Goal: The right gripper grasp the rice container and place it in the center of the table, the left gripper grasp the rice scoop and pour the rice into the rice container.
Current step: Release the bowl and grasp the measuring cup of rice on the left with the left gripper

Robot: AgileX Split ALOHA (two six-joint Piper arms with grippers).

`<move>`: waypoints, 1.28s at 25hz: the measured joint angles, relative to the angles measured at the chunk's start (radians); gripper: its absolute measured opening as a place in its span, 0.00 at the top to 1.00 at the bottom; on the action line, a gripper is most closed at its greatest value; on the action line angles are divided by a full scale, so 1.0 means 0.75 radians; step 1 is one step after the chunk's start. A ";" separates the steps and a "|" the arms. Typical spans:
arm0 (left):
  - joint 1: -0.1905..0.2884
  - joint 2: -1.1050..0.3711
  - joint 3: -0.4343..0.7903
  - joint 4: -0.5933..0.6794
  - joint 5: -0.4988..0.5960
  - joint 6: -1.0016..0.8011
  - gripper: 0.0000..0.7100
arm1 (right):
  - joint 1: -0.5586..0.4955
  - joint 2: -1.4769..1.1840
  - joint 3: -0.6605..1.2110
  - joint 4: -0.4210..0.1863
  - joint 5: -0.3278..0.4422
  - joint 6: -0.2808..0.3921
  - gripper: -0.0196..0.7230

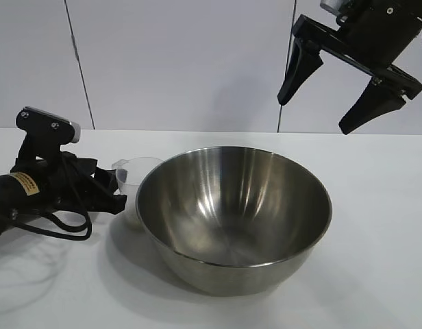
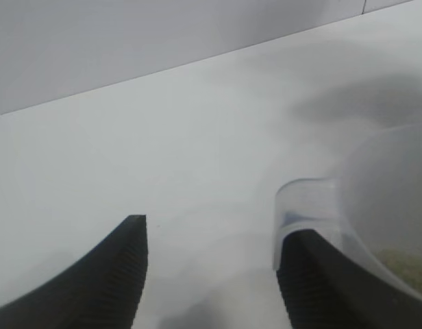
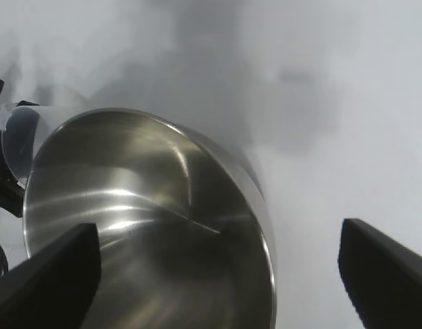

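The steel bowl sat empty on the desk; the left gripper, half-open, flanked the scoop holding rice; the right gripper hung wide open.

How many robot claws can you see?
2. The left gripper is low over the table, beside the rice scoop, left of the rice container. The right gripper hangs open, high above the rice container's right side.

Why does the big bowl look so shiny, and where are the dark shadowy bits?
Exterior view: the rice container mirrors the light in pale streaks and casts a soft shadow on the table. Right wrist view: bright glare bands inside it, grey shadow patches beyond. Left wrist view: the rice scoop looks blurry up close.
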 joint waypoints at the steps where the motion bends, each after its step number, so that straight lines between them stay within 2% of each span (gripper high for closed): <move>1: 0.000 0.000 0.000 0.000 0.000 0.000 0.49 | 0.000 0.000 0.000 0.000 -0.001 0.000 0.10; 4: 0.000 0.000 0.000 0.000 0.000 0.000 0.60 | 0.000 0.000 0.000 0.000 -0.001 0.000 0.10; 11: 0.000 0.000 0.000 0.001 0.000 0.000 0.71 | 0.000 0.000 0.000 -0.001 -0.001 0.002 0.10; 19: 0.000 -0.001 0.000 0.001 0.000 0.000 0.96 | 0.000 0.000 0.000 -0.002 -0.001 0.002 0.10; 32: 0.000 -0.115 0.000 0.007 0.004 0.000 0.99 | 0.000 0.000 0.000 -0.002 -0.004 0.002 0.10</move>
